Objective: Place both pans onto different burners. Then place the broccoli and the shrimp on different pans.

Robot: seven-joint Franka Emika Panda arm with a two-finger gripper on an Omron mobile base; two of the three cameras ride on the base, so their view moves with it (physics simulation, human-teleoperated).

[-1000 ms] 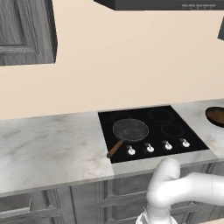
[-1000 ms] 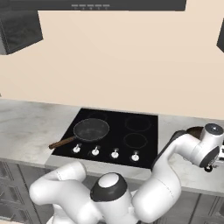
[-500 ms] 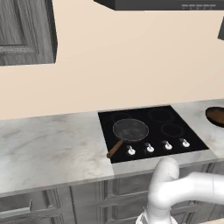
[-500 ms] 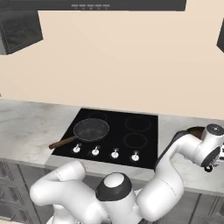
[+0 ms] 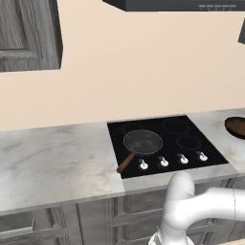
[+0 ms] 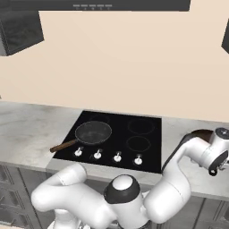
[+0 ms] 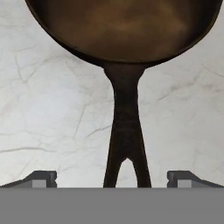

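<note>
One brown pan (image 7: 127, 30) | handle (image 7: 126, 140) points toward open gripper (image 7: 112, 177)

Long-handled pan (image 5: 142, 141) on cooktop (image 5: 191, 129), over front-left burner (image 6: 93, 132), handle toward front-left corner. Knobs (image 5: 172, 162) in row along cooktop's front edge. Short-handled pan (image 7: 127, 26) on counter (image 5: 52, 158), right of cooktop, handle between finger tips (image 7: 41, 178).

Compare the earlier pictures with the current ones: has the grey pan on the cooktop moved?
No. In the left base view the grey pan sits over the same near-left burner, its wooden handle pointing off the cooktop's left front corner exactly as before.
</note>
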